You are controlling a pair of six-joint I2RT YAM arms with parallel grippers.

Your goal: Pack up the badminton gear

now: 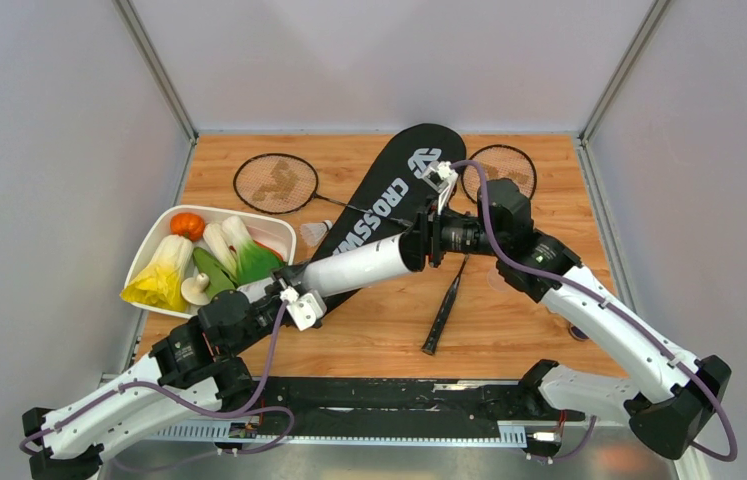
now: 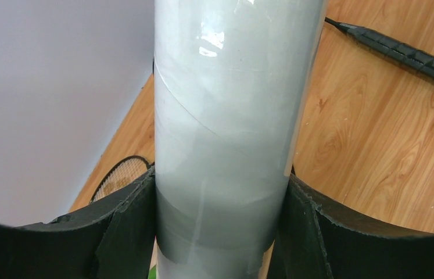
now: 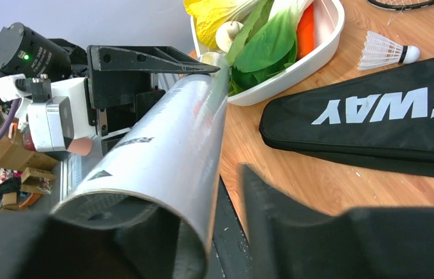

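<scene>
White tray point(image 1: 239, 213) of toy veg sits far left, past the left fingers. Left fingers point(image 1: 286, 285) pinch the white tube point(image 1: 359, 265) near its left end, both pads pressed to its sides. The tube is held off the bench point(image 1: 509, 330) and slants up toward the right fingers. Small dark print on the tube wall is too blurred to read. First racket point(image 1: 274, 183) lies flat, well behind the left fingers. Shuttlecock point(image 1: 314, 232) lies on the bench just behind the tube. Black bag point(image 1: 389, 205) lies flat behind and under the tube, with white "CROSSWAY" lettering plus a logo. Right fingers point(image 1: 427, 243) are at the tube's open right end, one finger beside the outer wall. They are partly open, not gripping. Second racket point(image 1: 446, 305) has its handle just nearer than the right fingers, its head beyond them.
</scene>
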